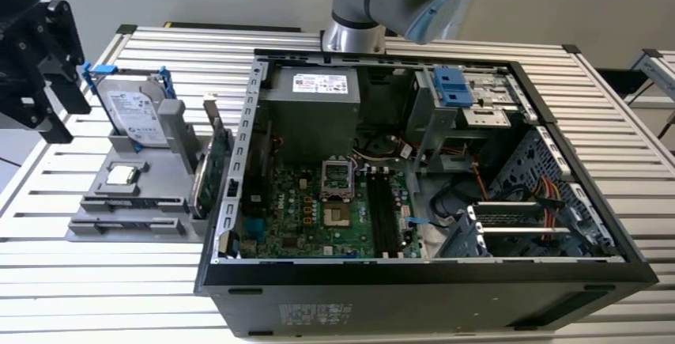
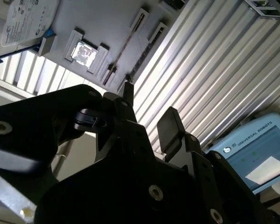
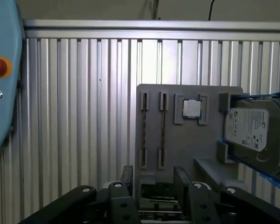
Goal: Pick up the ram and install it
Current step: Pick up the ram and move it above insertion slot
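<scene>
The gripper is hanging near the grey holder, its jaws standing apart and gripping nothing. The ram is sitting edge-on in a holder slot beside the processor, appearing as little more than a thin dark line.

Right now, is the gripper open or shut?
Open. In the first wrist view the gripper has its two fingers apart, with nothing gripped between them.
</scene>
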`<action>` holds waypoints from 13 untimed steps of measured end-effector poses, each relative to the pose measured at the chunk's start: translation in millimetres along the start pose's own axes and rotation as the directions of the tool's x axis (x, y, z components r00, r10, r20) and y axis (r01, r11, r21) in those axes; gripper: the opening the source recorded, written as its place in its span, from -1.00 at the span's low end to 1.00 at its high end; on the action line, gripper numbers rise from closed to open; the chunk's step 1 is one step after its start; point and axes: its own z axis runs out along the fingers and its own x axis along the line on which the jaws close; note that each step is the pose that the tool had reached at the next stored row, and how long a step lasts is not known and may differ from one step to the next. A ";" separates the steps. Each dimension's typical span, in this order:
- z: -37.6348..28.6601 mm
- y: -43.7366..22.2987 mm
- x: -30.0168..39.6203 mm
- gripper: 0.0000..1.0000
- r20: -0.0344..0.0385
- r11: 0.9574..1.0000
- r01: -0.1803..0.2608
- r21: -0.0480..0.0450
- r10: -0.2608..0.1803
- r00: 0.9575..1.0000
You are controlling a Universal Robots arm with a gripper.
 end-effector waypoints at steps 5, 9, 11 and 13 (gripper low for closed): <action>5.4 0.0 -0.3 1.00 -0.004 1.000 0.000 0.001 0.000 1.000; 9.2 0.0 -0.4 1.00 -0.015 1.000 0.000 -0.002 0.000 1.000; 12.3 0.0 -0.5 1.00 -0.016 1.000 0.000 -0.002 0.000 1.000; 16.0 0.0 -0.5 1.00 -0.016 1.000 0.000 -0.002 0.000 1.000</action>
